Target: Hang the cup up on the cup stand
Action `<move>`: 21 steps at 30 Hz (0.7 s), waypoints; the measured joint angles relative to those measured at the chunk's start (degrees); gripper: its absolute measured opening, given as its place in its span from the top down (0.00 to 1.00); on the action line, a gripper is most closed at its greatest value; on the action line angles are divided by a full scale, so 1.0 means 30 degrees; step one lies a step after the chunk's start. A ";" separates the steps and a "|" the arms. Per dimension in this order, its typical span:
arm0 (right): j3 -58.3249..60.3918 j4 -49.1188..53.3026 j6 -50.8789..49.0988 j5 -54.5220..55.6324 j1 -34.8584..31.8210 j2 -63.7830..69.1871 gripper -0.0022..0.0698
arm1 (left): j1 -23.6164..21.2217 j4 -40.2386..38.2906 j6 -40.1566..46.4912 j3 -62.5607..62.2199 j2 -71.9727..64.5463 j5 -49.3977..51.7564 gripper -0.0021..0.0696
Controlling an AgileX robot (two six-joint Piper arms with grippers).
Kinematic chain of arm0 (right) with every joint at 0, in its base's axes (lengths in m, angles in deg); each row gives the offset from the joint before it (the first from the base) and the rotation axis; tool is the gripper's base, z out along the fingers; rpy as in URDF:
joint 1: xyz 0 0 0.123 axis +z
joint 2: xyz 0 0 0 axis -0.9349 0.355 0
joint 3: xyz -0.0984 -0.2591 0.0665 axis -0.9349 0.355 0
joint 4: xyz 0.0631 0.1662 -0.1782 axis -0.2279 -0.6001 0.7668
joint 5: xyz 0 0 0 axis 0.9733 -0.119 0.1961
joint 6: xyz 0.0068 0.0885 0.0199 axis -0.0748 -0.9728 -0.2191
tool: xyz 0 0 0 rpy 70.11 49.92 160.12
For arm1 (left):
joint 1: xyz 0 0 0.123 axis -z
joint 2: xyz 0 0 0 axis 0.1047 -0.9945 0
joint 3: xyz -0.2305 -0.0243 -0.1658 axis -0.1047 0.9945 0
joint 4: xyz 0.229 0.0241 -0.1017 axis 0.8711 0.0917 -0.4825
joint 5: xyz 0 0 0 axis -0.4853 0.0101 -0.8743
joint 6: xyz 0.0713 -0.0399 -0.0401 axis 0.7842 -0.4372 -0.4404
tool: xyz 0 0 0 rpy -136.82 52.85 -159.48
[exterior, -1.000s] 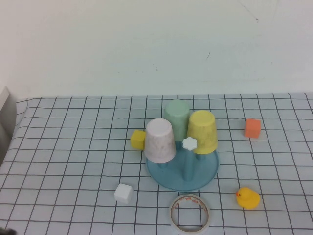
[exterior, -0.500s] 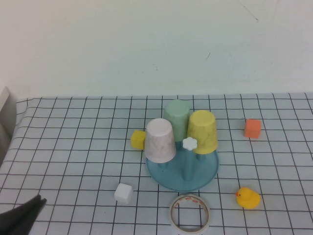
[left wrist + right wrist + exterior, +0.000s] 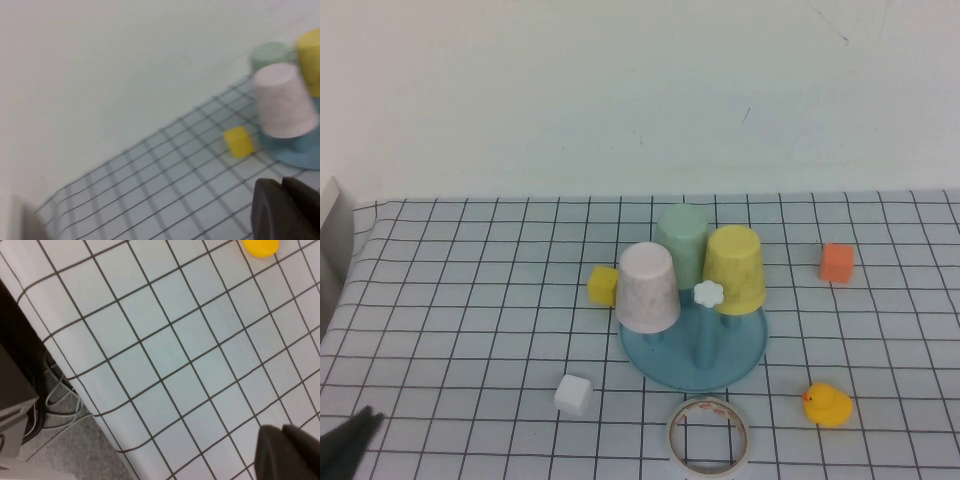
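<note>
At centre of the gridded surface (image 3: 470, 300) sits the cup stand (image 3: 692, 352), light blue dish base with upright pegs; one peg at front shows its white flower knob (image 3: 708, 293) bare. Pale pink cup (image 3: 646, 286) is inverted over the stand's left peg, mouth down, hanging tilted slightly. Mint-green cup (image 3: 681, 240) is inverted at the rear, yellow cup (image 3: 734, 268) inverted at right; all three crowd close together. Yellow block (image 3: 603, 285) lies just beside the pink cup on its left. White block (image 3: 573, 394) lies nearer the front, left of the stand. Tape roll (image 3: 710, 436) lies flat just in front of the stand base. Rubber duck (image 3: 827, 405) is to the front right; orange block (image 3: 836, 262) is well apart at rear right. Left hand (image 3: 342, 447) shows at the front left corner, low, away from the stand, fingers clenched together, grasping nothing. Right hand (image 3: 290, 450) appears only in its wrist view, above the surface edge near the duck, fingers clenched together, nothing between them.
</note>
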 joint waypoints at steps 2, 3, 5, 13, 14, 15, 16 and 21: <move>-0.0027 0.0000 0.0000 0.0000 0.0000 0.0000 0.97 | -0.0518 -0.0037 0.0000 0.0448 0.1070 -0.0714 0.97; -0.0027 0.0000 0.0000 0.0000 0.0000 0.0000 0.97 | -0.0816 -0.0037 0.0000 0.0625 0.1515 -0.0917 0.97; -0.0027 0.0000 0.0000 0.0000 0.0000 0.0000 0.97 | -0.1716 -0.0110 0.0000 0.1008 0.2564 -0.1152 0.97; -0.0027 0.0000 0.0000 0.0000 0.0000 0.0000 0.97 | -0.4804 -0.0110 0.0000 0.1660 0.4575 -0.1250 0.97; -0.0027 0.0000 0.0000 0.0000 0.0000 0.0000 0.97 | -0.4937 -0.0110 0.0000 0.1732 0.4575 -0.1297 0.97; -0.0027 0.0000 0.0000 0.0000 0.0000 0.0000 0.97 | -0.5052 -0.0110 0.0000 0.1772 0.4575 -0.1394 0.97; -0.0027 0.0000 0.0000 0.0000 0.0000 0.0000 0.97 | -0.5069 -0.0110 0.0000 0.1772 0.4575 -0.1555 0.97; -0.0027 0.0000 0.0000 0.0000 0.0000 0.0000 0.97 | -0.5069 0.0542 -0.1177 0.1846 0.4575 -0.2135 0.97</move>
